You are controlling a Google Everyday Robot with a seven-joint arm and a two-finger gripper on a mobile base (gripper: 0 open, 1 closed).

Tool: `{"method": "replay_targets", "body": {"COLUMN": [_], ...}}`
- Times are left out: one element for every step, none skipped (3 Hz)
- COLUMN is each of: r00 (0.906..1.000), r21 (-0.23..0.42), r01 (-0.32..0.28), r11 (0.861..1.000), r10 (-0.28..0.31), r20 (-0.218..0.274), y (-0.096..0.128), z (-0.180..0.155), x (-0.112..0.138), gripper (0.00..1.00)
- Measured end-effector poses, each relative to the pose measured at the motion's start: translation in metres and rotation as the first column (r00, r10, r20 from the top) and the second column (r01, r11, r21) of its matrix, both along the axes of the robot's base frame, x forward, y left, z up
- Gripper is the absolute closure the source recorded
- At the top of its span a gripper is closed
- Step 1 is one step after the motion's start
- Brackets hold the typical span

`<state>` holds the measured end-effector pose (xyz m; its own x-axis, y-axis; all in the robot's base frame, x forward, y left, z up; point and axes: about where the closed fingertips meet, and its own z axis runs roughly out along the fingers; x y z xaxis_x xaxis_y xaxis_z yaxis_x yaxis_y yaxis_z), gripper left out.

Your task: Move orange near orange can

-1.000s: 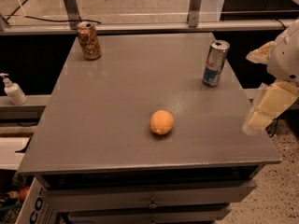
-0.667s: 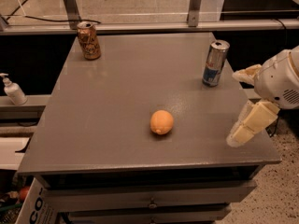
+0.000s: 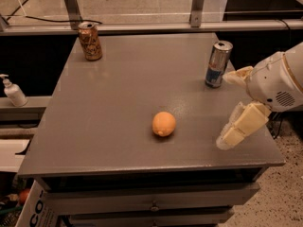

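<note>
Nothing of the job looks done yet. The orange (image 3: pixel 164 123) sits alone toward the front middle of the grey surface (image 3: pixel 118 89), well apart from the orange can (image 3: pixel 90 41), which stands upright at the far left corner. The pincer (image 3: pixel 227 109) hangs over the right edge, its two cream fingers spread wide with nothing between them, near the orange but not touching it. The grasp, the carry and the set-down are all left. From here, the diagonal to the can looks open. The slim silver-and-blue can (image 3: pixel 218 64) stands just beside the arm, and the orange rests still, back from the front edge.
</note>
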<state>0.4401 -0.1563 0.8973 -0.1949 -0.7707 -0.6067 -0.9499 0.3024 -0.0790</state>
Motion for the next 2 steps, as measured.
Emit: {"method": "replay_targets", "body": {"r00": [0.9997,0.999], "r21": [-0.022,0.003], "r01": [0.006,0.007], "r11": [1.0,1.0], "r10": [-0.005,-0.007], "r20": [0.026,0.044], "y": [0.002,0.014], "z": [0.001,-0.003], "x": [0.002,0.004], "gripper": [0.0,0.0]}}
